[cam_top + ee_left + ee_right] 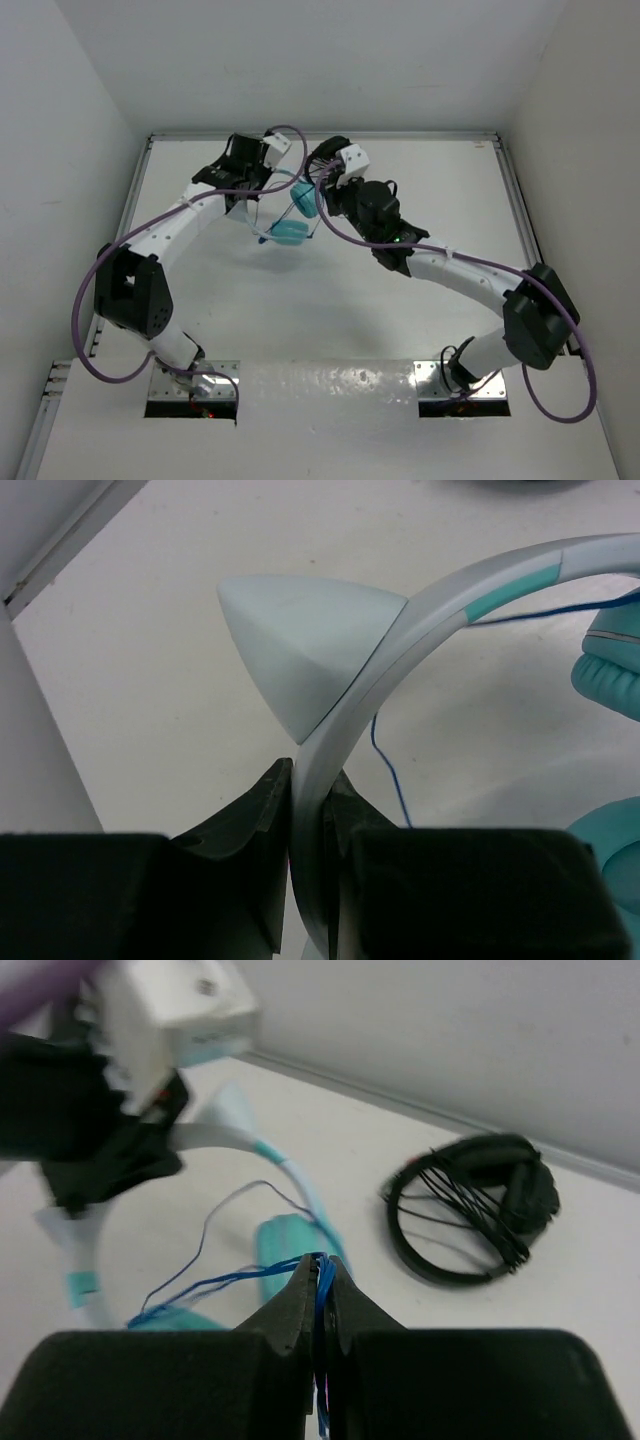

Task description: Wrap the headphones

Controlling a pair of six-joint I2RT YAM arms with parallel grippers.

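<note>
Turquoise cups mark the headphones [290, 232], which sit a little above the middle of the overhead frame, between the two wrists. Whether they hang free or brush the table [400, 320] I cannot tell. In the left wrist view their pale headband [420, 620], with a short teal stripe, arcs from bottom centre to the upper right, and a pale ear-shaped piece [300, 650] stands on it. The left gripper [310, 810] pinches this band edge-on, its jaws pressed against both flat faces.

The thin blue cable [220, 1282] runs in several strands from the lower left of the right wrist view, past a teal cup, and into the right gripper [320, 1278], whose jaws are pressed together on it. A looser strand bows upward toward the band.

The step in hand looks like laying another turn of cable around the headphones. To do it well, the left grip should act as a firm anchor. The right one should draw the cable just taut, not hard enough to twist the band out of the pinch. Each turn is best laid beside the last one, clear of the ear-shaped piece, which could snag the loose strand.

The black headphones [470, 1210], with their own coiled cord, lie well apart at the right of that view.
</note>
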